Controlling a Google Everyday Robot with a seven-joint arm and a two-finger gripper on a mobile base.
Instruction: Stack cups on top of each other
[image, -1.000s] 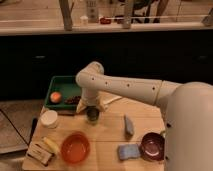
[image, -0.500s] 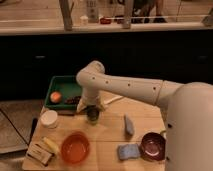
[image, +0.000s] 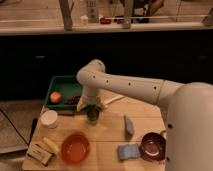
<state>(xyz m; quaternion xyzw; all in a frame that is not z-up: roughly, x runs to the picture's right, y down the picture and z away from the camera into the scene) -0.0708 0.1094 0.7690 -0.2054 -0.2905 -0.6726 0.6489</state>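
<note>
A small dark cup (image: 92, 117) stands upright on the wooden table (image: 107, 135), near its middle left. My gripper (image: 91, 106) hangs straight down over it, right at the cup's rim. The white arm reaches in from the right and bends down to it. A pale green tint shows at the cup's bottom, away from the gripper; I cannot tell whether that is the second, pale green cup. No other small cup shows elsewhere on the table.
A wide orange bowl (image: 75, 148) sits front left, a maroon bowl (image: 152, 146) front right. A blue sponge (image: 128, 151), a grey-blue object (image: 129, 125), a white container (image: 49, 119) and a green tray (image: 64, 88) with an orange fruit (image: 55, 96) surround the cup.
</note>
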